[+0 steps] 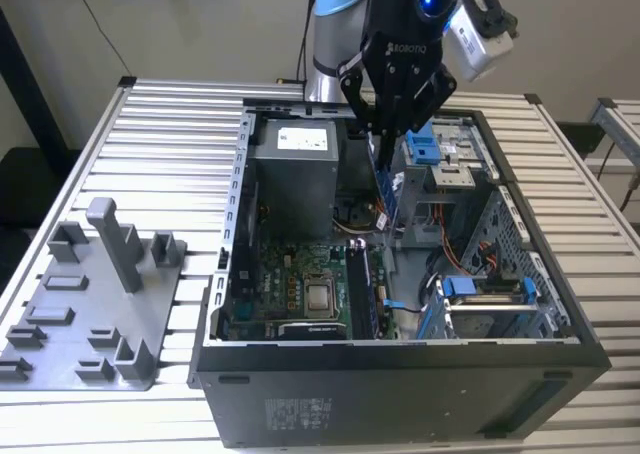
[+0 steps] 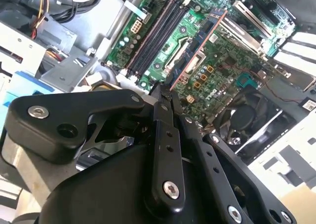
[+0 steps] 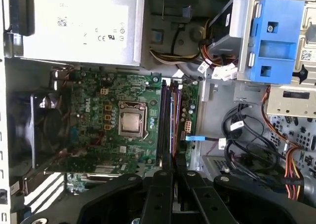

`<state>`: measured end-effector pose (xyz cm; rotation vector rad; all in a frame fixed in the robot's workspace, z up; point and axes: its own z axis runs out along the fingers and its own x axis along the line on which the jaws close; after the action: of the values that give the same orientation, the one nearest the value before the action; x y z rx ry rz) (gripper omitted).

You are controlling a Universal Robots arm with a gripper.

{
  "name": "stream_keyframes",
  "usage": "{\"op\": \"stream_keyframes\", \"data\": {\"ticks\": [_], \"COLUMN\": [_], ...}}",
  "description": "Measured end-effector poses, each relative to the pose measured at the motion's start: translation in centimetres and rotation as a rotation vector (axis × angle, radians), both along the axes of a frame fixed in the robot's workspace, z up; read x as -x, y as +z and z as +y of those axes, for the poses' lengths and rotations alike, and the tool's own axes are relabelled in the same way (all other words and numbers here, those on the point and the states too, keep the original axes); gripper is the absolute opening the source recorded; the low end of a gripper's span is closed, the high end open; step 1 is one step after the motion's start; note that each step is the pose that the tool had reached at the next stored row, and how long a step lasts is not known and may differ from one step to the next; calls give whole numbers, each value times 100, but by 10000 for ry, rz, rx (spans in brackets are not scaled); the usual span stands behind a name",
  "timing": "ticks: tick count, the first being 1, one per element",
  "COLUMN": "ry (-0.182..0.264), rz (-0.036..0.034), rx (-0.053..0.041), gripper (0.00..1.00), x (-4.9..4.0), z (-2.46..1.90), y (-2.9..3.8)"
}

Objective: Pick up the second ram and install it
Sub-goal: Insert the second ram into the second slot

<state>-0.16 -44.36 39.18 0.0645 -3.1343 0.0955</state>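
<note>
Second ram (image 1: 385,199) pinched upright in hand (image 1: 388,146) above open case (image 1: 400,384) holding motherboard (image 1: 290,274).

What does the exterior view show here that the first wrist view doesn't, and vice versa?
Exterior view, not first wrist view: the slatted table, the grey fixture tray at the exterior view's left, and the second ram hanging at full length from the shut end effector over the open case.
First wrist view, not exterior view: the dark case fan beside the motherboard.
Both: the end effector, the grey power supply, the processor, the memory slots and the blue drive caddy.
</note>
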Motion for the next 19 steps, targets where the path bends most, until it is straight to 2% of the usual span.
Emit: {"op": "stream_keyframes", "data": {"ticks": [5, 9, 19], "ry": [-115, -116, -244], "rz": [0, 0, -1], "rx": [51, 55, 105], "gripper": [13, 13, 13], "x": [0, 0, 0], "z": [0, 0, 0], "y": [-11, -13, -180]}}
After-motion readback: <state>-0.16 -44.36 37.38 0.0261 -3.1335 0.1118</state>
